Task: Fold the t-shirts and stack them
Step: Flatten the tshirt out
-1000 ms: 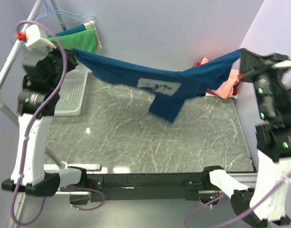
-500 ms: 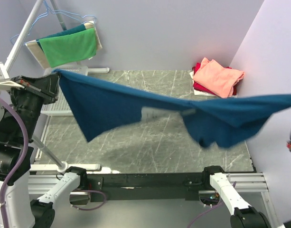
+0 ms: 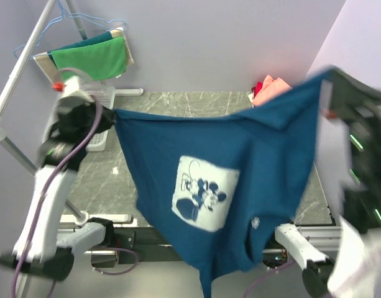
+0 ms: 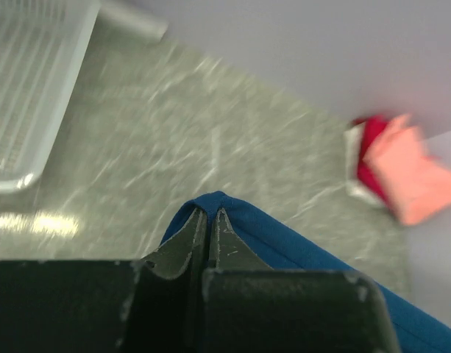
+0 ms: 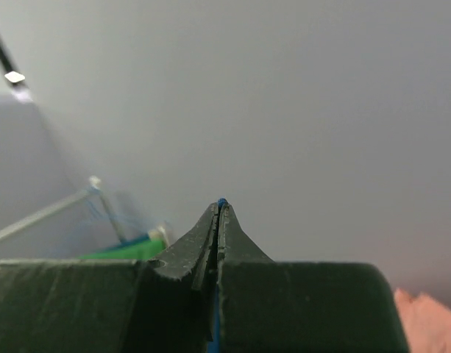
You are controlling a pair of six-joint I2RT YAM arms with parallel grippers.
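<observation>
- navy t-shirt (image 3: 240, 161), between the two pincers: deep blue, with a pale square print (image 3: 204, 194) of a cartoon mouse
- left pincer (image 4: 210, 220), right pincer (image 5: 220, 209): black
- ahead-right of the left pincer: salmon-pink tee (image 4: 420, 180) over red tee (image 4: 368, 154)
- table (image 4: 173, 147) under the left pincer: grey-green marble, white veins
- basket (image 4: 26, 88), to its left: white mesh
- cloth (image 3: 91, 59): bright green

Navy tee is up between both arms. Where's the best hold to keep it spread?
By the two ends of its top edge, each taken from its own outer side, as now: the left gripper and right gripper are each shut on a corner of the navy tee. That edge is stretched out, so the mouse print hangs flat.
</observation>
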